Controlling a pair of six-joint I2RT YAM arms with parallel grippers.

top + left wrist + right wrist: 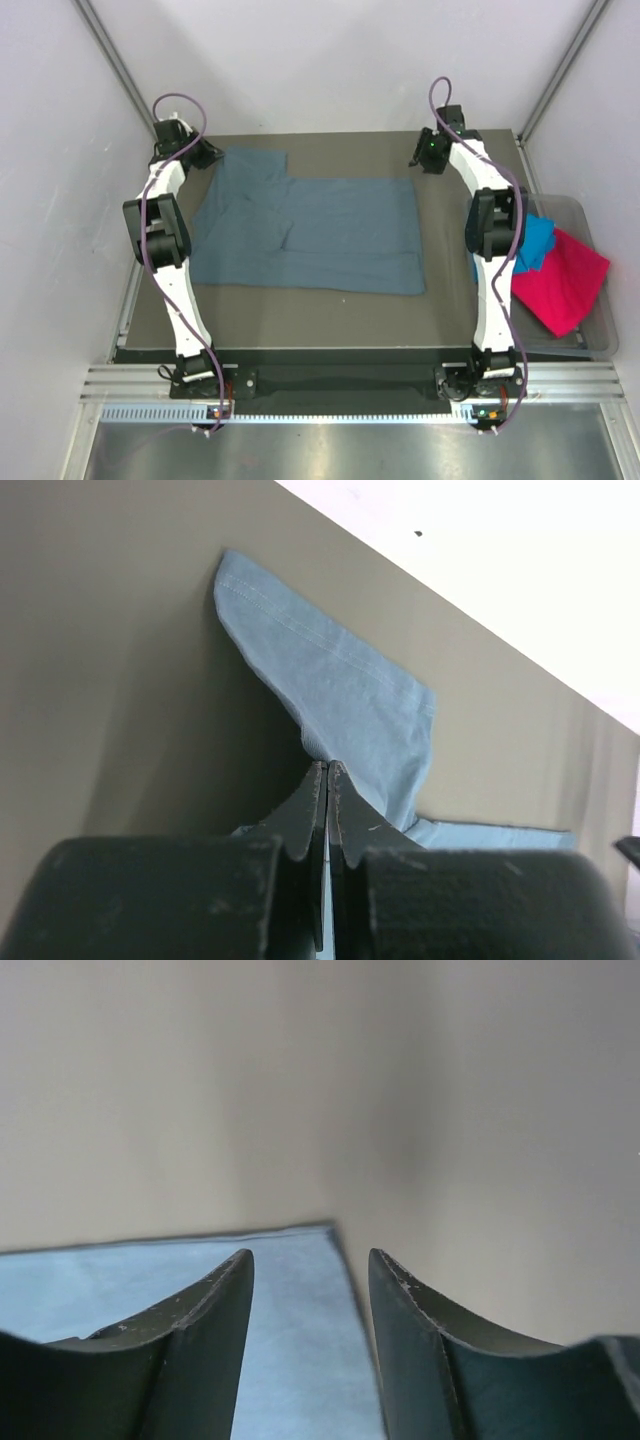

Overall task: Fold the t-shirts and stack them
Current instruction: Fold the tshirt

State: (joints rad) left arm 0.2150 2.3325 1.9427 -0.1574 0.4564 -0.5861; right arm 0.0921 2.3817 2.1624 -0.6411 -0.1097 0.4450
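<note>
tees x3, soft plain cloth | slate-blue tee (310, 232) spread flat, stepped outline, stitched sleeve hem | turquoise tee (536, 243) + magenta tee (566, 280) crumpled in 1 clear plastic tub (598, 325), R of slate-blue tee | L gripper (327, 768) at its far-L sleeve, jaws pressed together | R gripper (310, 1260) over its far-R corner, jaws apart

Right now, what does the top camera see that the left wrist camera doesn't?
Only the top camera: the bright turquoise-blue t-shirt and the magenta-pink t-shirt in the clear plastic tub. Only the left wrist camera: the left fingers shut together, with a stitched cloth hem lying beyond their tips. Both: the large dusty slate-blue t-shirt on the grey-brown table.
</note>
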